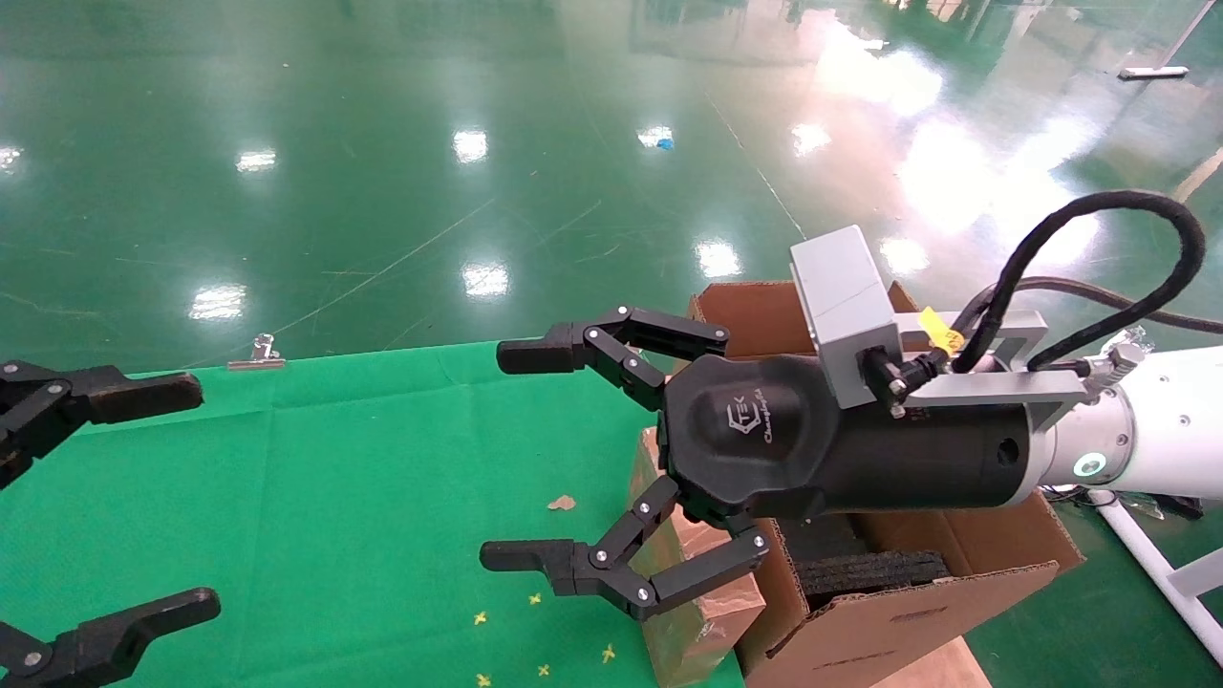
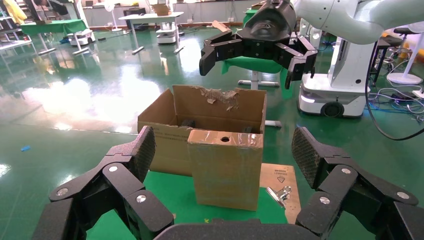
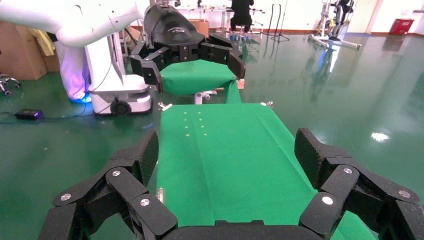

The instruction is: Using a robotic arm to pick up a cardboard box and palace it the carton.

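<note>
1. Cardboard box (image 2: pixel 225 169), one only, stands upright at the right edge of the green cloth (image 1: pixel 334 497), touching or just beside the near wall of the carton; its top face, glossy with tape, has a round hole. In the head view it sits at about 5 o'clock, partly hidden under the right gripper.
2. Carton (image 2: pixel 200 120), also one, stands directly beyond the box off the cloth's edge, flaps upright, the far flap torn ragged along its top. Inside it, black foam inserts (image 1: pixel 865 570) show in the head view; how many there are cannot be told.
3. Right gripper (image 1: pixel 506 454), on the white robotic arm (image 1: pixel 1161 435) entering from 3 o'clock, hangs in the air above the box and the carton's near wall, fingers spread wide and holding nothing. A grey camera block (image 1: pixel 846 306) and a black cable (image 1: pixel 1099 248) ride on its wrist.
4. Left gripper (image 1: pixel 182 497) is at 9 o'clock above the cloth, well apart from the box, fingers likewise spread and empty.
5. Small yellow marks (image 1: pixel 535 635) lie on the cloth near 6 o'clock, with a brown scrap (image 1: pixel 562 503) near the middle.
6. At least three metal binder clips show, among them one (image 1: pixel 258 354) on the cloth's far edge at about 10 o'clock, another (image 2: pixel 278 194) beside the box's foot.
7. Glossy green floor (image 1: pixel 478 143) surrounds everything.
</note>
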You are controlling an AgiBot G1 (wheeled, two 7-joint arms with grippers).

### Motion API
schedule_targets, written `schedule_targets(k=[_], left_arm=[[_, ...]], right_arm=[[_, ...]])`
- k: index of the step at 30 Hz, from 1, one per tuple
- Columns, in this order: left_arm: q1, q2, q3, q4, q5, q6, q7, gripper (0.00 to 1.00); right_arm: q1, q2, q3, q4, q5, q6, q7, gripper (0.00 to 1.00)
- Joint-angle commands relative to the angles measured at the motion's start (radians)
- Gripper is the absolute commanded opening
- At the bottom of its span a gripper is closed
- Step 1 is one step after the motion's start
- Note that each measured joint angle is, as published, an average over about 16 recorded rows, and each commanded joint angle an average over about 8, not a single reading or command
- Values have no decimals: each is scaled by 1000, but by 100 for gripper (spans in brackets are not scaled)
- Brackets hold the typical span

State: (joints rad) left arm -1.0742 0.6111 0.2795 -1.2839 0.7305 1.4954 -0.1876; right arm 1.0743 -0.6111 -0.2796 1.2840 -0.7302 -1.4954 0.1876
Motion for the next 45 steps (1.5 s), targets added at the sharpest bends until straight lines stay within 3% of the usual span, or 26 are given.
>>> schedule_targets(k=[1, 17, 23, 32, 41, 45], left_arm=[[0, 0, 0, 0, 0, 0, 0, 100], [0, 0, 0, 0, 0, 0, 0, 100], [0, 0, 1, 1, 0, 0, 0, 100], [-1, 0, 1, 1, -1, 0, 1, 100], [-1, 0, 2, 1, -1, 0, 1, 100], [-1, -1, 2, 1, -1, 0, 1, 100]], right_arm=[[0, 0, 0, 0, 0, 0, 0, 100], [2, -1, -5, 7, -8, -1, 2, 100], [60, -16, -68, 47, -108, -10, 65, 100], [363, -186, -387, 69, -465, -80, 296, 100], [646, -281, -736, 68, -711, -91, 492, 100], [793, -298, -880, 71, -767, -92, 567, 100]])
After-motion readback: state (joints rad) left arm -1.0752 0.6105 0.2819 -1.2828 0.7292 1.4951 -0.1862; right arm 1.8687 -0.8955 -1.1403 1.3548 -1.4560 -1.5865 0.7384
